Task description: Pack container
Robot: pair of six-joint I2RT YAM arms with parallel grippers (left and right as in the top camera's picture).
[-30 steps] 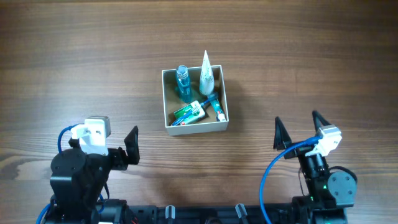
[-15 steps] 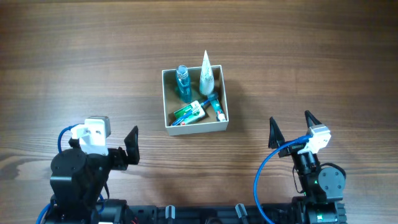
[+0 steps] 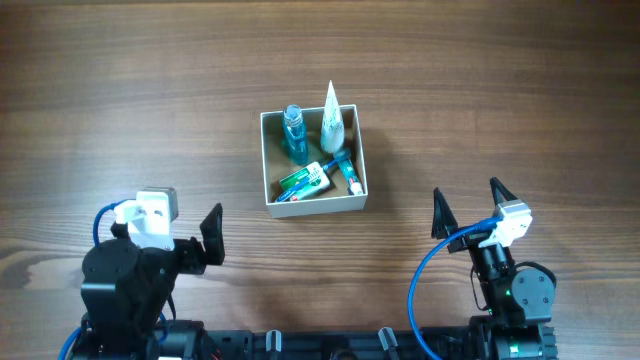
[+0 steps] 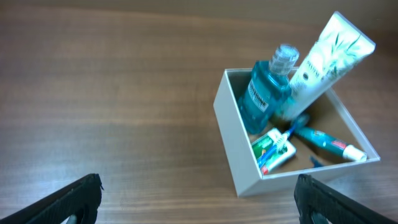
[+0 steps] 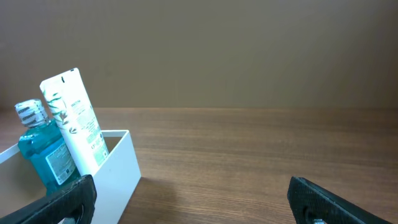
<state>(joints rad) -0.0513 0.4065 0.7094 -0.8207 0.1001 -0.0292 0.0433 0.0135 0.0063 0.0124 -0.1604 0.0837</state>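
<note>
Dark brown wood-grain table point(image 3: 500, 90), plain tan-brown wall point(image 5: 249, 50) behind it, soft even light.

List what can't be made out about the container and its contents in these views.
- Right wrist view: floor of the container and its small items, hidden behind its own white wall; the left edge cuts it off.
- Overhead: print on the green packet, too small.
- Left wrist view: label text on the blue bottle, blurred; lower end of the white tube, hidden behind the bottle.
</note>
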